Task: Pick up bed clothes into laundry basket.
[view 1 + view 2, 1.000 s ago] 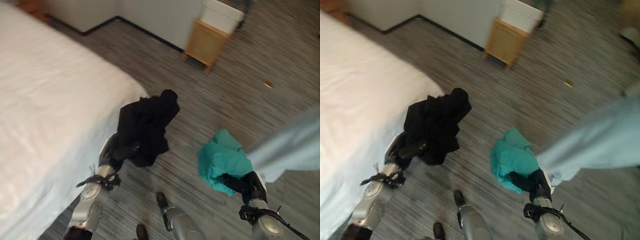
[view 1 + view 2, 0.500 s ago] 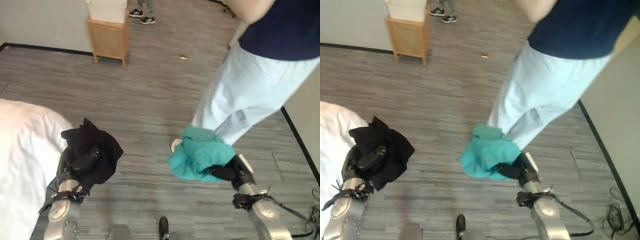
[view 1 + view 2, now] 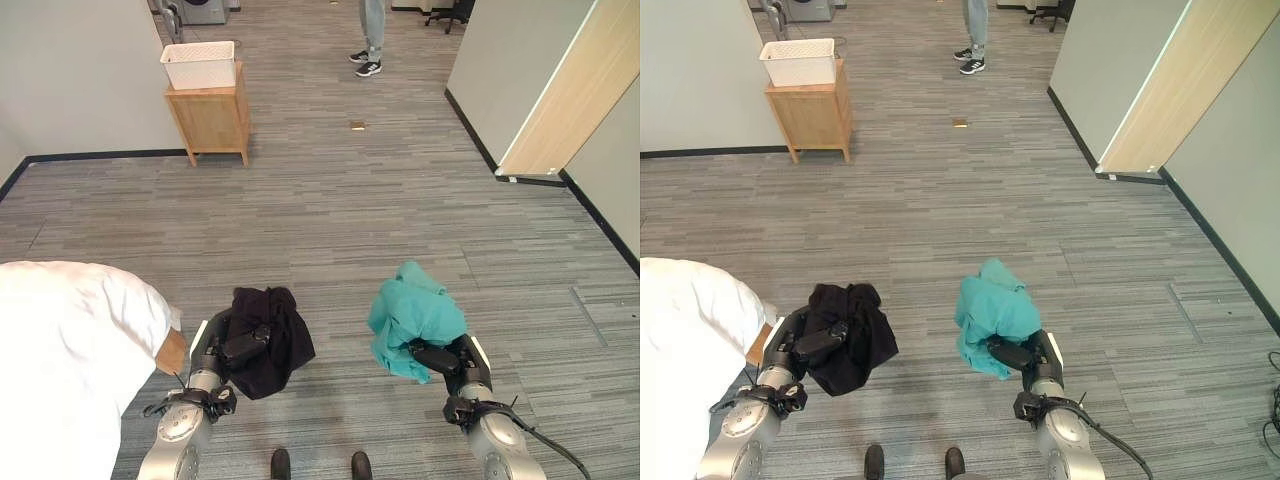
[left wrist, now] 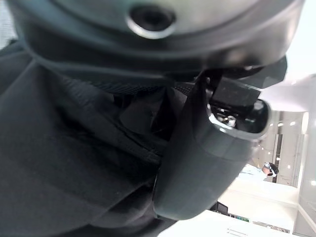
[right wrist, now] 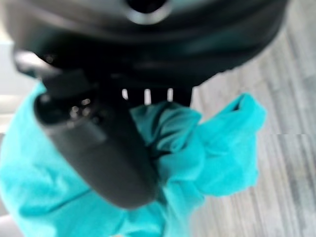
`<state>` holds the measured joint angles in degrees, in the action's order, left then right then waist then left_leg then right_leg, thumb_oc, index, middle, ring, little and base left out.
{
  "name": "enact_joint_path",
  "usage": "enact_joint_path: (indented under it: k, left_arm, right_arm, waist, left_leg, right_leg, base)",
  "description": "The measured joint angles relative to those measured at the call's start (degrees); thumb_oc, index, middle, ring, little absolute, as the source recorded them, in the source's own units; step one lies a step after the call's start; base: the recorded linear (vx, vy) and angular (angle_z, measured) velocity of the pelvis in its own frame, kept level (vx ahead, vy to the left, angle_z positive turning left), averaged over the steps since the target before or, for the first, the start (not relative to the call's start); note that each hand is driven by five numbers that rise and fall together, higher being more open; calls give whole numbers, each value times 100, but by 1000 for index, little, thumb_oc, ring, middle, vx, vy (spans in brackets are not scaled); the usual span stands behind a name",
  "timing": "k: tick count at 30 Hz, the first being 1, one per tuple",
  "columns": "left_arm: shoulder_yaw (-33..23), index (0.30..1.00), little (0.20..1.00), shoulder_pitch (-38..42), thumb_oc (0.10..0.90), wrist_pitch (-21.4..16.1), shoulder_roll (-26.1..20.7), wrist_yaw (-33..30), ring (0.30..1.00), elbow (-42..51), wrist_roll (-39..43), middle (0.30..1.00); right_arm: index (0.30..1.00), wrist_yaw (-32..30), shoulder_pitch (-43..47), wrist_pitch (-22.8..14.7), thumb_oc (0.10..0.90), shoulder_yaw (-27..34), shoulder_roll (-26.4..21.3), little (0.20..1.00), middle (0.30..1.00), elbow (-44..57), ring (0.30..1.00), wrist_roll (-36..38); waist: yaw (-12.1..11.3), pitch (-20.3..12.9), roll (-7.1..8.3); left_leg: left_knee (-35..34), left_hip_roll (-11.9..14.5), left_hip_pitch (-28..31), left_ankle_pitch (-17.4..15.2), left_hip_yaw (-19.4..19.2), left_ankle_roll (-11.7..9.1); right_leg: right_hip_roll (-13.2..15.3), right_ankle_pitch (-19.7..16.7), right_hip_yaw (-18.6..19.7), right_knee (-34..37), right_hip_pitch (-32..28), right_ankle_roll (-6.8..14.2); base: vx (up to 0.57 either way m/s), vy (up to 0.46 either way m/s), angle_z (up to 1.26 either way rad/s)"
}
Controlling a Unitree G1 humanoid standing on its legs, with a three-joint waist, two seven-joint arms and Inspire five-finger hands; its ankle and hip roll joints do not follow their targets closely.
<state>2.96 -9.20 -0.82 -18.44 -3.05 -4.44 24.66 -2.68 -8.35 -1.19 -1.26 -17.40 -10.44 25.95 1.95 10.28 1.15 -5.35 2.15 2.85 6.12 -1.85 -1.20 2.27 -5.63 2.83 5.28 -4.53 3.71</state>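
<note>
Left hand [image 3: 228, 347] raised off the grey floor [image 3: 330, 220], clenched round bunched black garment [image 3: 268, 340] beside white bed [image 3: 60, 350]. Right hand [image 3: 447, 358] likewise lifted, thumb clamping crumpled teal garment [image 3: 412, 320]. White basket [image 3: 201, 64] well apart, atop wooden stand [image 3: 212, 118].

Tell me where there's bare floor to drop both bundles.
Bare grey plank floor spans from the held black garment and teal garment to the wooden stand under the white basket. Crowded: the white bed at left.
</note>
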Motion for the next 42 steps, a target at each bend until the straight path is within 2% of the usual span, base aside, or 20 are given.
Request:
enact_joint_path:
  k: [7, 15, 18, 19, 21, 22, 24, 25, 26, 28, 29, 30, 31, 32, 33, 35, 37, 40, 41, 42]
  left_arm:
    - [-1085, 300, 300, 486, 400, -197, -318, -668, 300, 325, -7, 300]
    - [-1045, 300, 300, 106, 400, -360, -180, -779, 300, 485, -3, 300]
    - [-1055, 300, 300, -97, 400, -350, -140, -801, 300, 294, 9, 300]
    - [-1050, 300, 300, -96, 400, -319, -119, -801, 300, 257, 10, 300]
    - [-1010, 300, 300, 118, 400, -307, -1, -780, 300, 230, 14, 300]
    - [-980, 300, 300, 310, 400, -318, 27, -774, 300, 232, 76, 300]
    - [-982, 300, 300, 362, 400, -318, 28, -745, 300, 359, 225, 300]
    - [-1049, 300, 300, 465, 400, -586, -50, -663, 300, 535, 254, 300]
    - [-1106, 300, 300, 628, 400, -580, -50, -687, 300, 411, 292, 300]
    - [-1216, 300, 300, 796, 400, -631, 490, -798, 300, 378, 472, 300]
    - [-1160, 300, 300, 549, 400, -635, 557, -772, 300, 742, 496, 300]
    - [-1271, 300, 300, 382, 400, -707, 498, -717, 300, 864, 504, 300]
    - [-1277, 300, 300, 452, 400, -693, 495, -785, 300, 816, 580, 300]
    - [-1287, 300, 300, 524, 400, -661, 442, -812, 300, 832, 675, 300]
    - [-1501, 300, 300, 360, 400, -662, 217, -859, 300, 999, 676, 300]
    - [-1830, 300, 300, 145, 400, -669, 249, -917, 300, 1015, 692, 300]
    - [-2081, 300, 300, -115, 400, -791, 296, -907, 300, 1009, 687, 300]
    - [-2052, 300, 300, -382, 400, -861, 131, -1001, 300, 989, 602, 300]
    - [-2092, 300, 300, -438, 400, -862, 161, -1043, 300, 1027, 531, 300]
    - [-2123, 300, 300, -308, 400, -843, 140, -1077, 300, 995, 484, 300]
  right_arm:
    - [300, -164, 874, 66, 400, 19, -566, 300, 300, 764, 300, -83]
    - [300, 50, 1358, -88, 400, -230, -550, 300, 300, 963, 300, -73]
    - [300, 13, 1011, -82, 400, -184, -299, 300, 300, 833, 300, -98]
    - [300, -13, 862, -78, 400, -177, -185, 300, 300, 834, 300, -111]
    - [300, -22, 591, -87, 400, -52, -109, 300, 300, 916, 300, -295]
    - [300, -21, 177, -101, 400, 203, 174, 300, 300, 1076, 300, -465]
    - [300, -116, -86, 17, 400, 318, 193, 300, 300, 1050, 300, -467]
    - [300, -161, -323, 32, 400, 500, 243, 300, 300, 996, 300, -464]
    - [300, -138, -383, -15, 400, 524, 160, 300, 300, 1012, 300, -464]
    - [300, -167, -477, 39, 400, 670, 316, 300, 300, 630, 300, -276]
    - [300, -90, -689, 67, 400, 639, 307, 300, 300, 776, 300, -264]
    - [300, -11, -579, 45, 400, 574, 255, 300, 300, 742, 300, -248]
    - [300, -56, -426, -67, 400, 585, 99, 300, 300, 608, 300, -131]
    - [300, -84, -392, -70, 400, 750, 98, 300, 300, 662, 300, -61]
    - [300, -181, -109, -90, 400, 862, 28, 300, 300, 812, 300, -17]
    - [300, -322, 448, -248, 400, 1242, -127, 300, 300, 962, 300, 47]
    - [300, -342, 900, -361, 400, 1223, -656, 300, 300, 986, 300, 89]
    - [300, -360, 969, -362, 400, 723, -649, 300, 300, 891, 300, 2]
    - [300, -246, 957, -314, 400, 487, -680, 300, 300, 854, 300, -62]
    - [300, -139, 1019, -315, 400, 401, -608, 300, 300, 847, 300, -113]
  waist:
    - [-286, -47, 62]
    - [-648, -48, 91]
    - [-651, 1, 159]
    - [-597, 30, 145]
    - [-464, 411, -61]
    - [-219, 698, -32]
    - [32, 667, -79]
    - [239, 533, 241]
    - [311, 548, 251]
    - [332, 290, 283]
    - [185, 287, 400]
    - [87, 362, 569]
    - [9, 412, 553]
    - [-222, 424, 697]
    - [-435, 531, 926]
    - [-639, 683, 649]
    - [-982, 606, 237]
    - [-1294, 235, 201]
    - [-1514, 117, 133]
    - [-1499, 177, 250]
  left_leg:
    - [-2, -1, -102, -29, 296, -6]
    - [30, -101, -152, 41, 556, -23]
    - [30, -148, -150, -88, 270, 42]
    - [30, -166, -153, -157, 156, 137]
    - [440, -217, -267, -447, 69, 541]
    - [1348, -317, -563, -954, -103, 478]
    - [1276, -300, -704, -1032, -195, 475]
    - [1106, -568, -639, -1322, -59, 43]
    - [1602, -506, -785, -1291, -117, 287]
    - [2140, -91, -967, -1808, 202, -268]
    - [2798, 168, -1056, -1703, 116, -296]
    - [3821, 303, -1350, -1657, 165, -320]
    - [5456, 415, -2192, -1005, 624, -285]
    - [6543, 471, -3037, 100, 556, 141]
    - [6587, 334, -3617, -216, 447, 285]
    - [5225, -85, -3776, -493, -124, 113]
    - [2467, -785, -3597, -840, -1116, 494]
    - [1223, -1435, -3209, -1028, -1179, 762]
    - [931, -1379, -2856, -1361, -1047, 1250]
    - [802, -1435, -2762, -530, -919, 1742]
  right_leg:
    - [-7, 97, -258, -4, -84, 2]
    - [37, 159, -434, -8, -121, 36]
    - [139, 215, -236, -92, 84, 29]
    - [149, 290, -96, -388, 300, 49]
    - [113, 484, -101, -2805, 1581, 387]
    - [460, 621, -135, -5082, 3127, 788]
    - [691, 829, -556, -4040, 3522, 493]
    - [914, 741, -504, -2269, 3420, 526]
    - [896, 611, -408, -1887, 3181, 555]
    - [367, 1095, -302, -2556, 2573, 272]
    - [-45, 1231, -649, -2020, 1791, -282]
    - [-264, 808, -682, -1715, 1346, -641]
    - [-475, 1058, -854, -1820, 1154, -1131]
    - [-507, 1251, -884, -1882, 1147, -1277]
    - [-521, 1366, -875, -1767, 775, -1164]
    - [-716, 1662, -889, -1320, -69, -949]
    - [-978, 1976, -736, -793, -1031, -689]
    - [-1321, 1952, -462, -742, -1615, -484]
    - [-1513, 2115, -139, -963, -1758, -243]
    - [-1494, 2389, -96, -1368, -1739, -97]
  base:
    - [38, -11, 19]
    - [65, -1, 20]
    - [102, 71, -42]
    - [163, 113, -106]
    - [493, -33, -94]
    - [546, -145, -40]
    - [465, -187, 3]
    - [885, -563, 33]
    - [829, -645, 46]
    - [638, -659, 85]
    - [483, -680, 82]
    - [450, -703, 56]
    - [386, -413, 35]
    - [473, -309, 29]
    - [689, -261, 14]
    - [730, -144, 15]
    - [867, -41, -12]
    - [1006, -45, -27]
    - [498, 14, -41]
    - [962, 122, -55]
